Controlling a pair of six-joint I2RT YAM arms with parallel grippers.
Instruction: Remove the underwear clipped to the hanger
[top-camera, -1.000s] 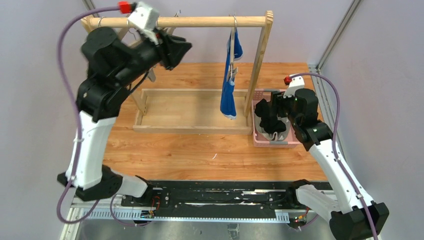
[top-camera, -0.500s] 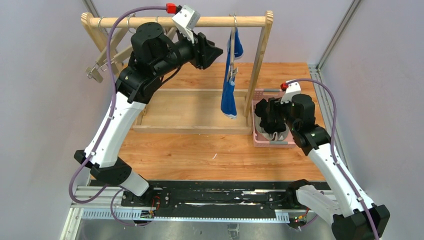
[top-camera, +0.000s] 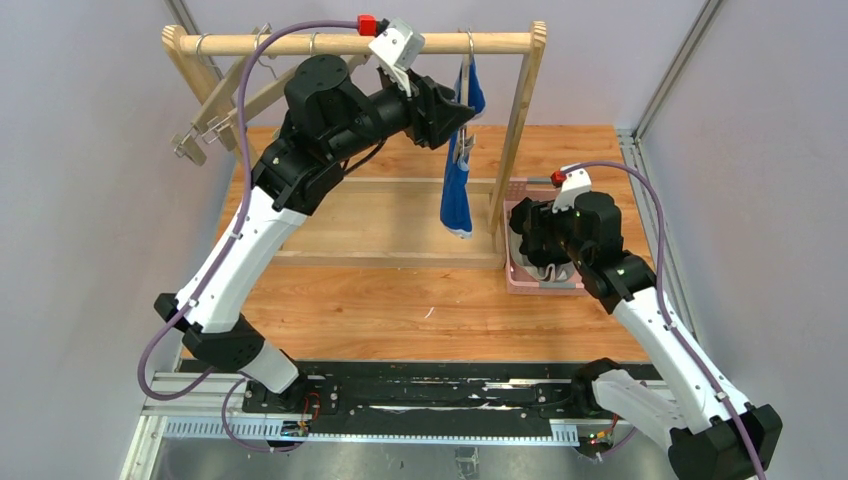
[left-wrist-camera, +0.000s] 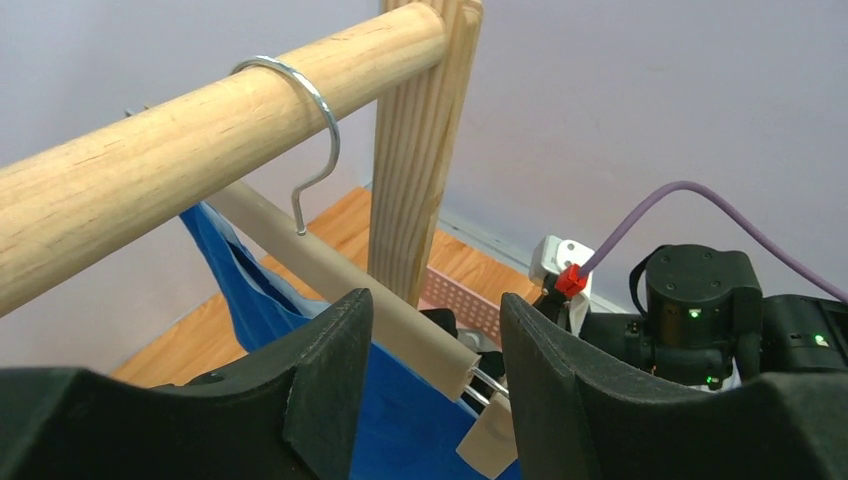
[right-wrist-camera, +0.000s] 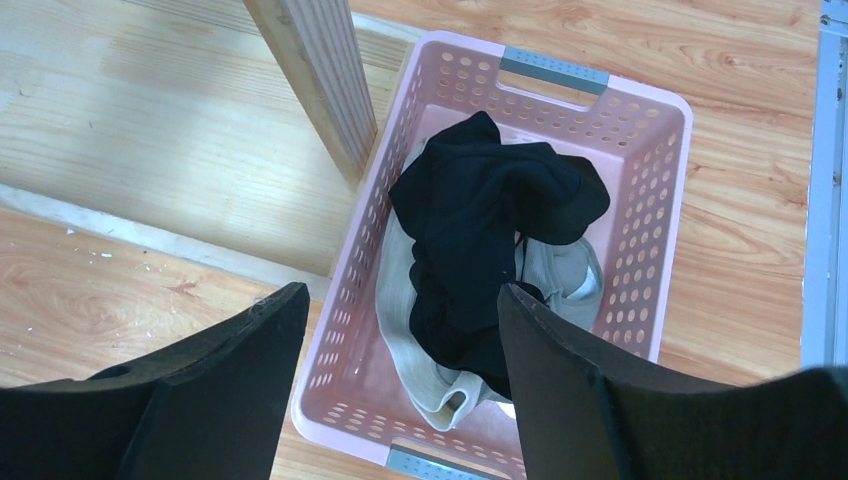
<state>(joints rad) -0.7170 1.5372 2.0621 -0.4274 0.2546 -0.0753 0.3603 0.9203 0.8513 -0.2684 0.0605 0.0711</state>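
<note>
The left claw (left-wrist-camera: 433, 300) stood parted and empty, facing the hanger (left-wrist-camera: 330, 275) where the blue underwear (left-wrist-camera: 250, 300) hung clipped. The right claw (right-wrist-camera: 400, 295) gaped wide, empty, above the basket (right-wrist-camera: 555, 70) holding the black underwear (right-wrist-camera: 480, 210) and the grey underwear (right-wrist-camera: 400, 330).

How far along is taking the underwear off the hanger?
Done: the plain black briefs and the grey briefs lie in the pink perforated plastic basket. In hand: the left claw, open, is at the beige clip hanger. Remaining: the bright blue briefs hang clipped there; the right claw hovers open above the basket.
</note>
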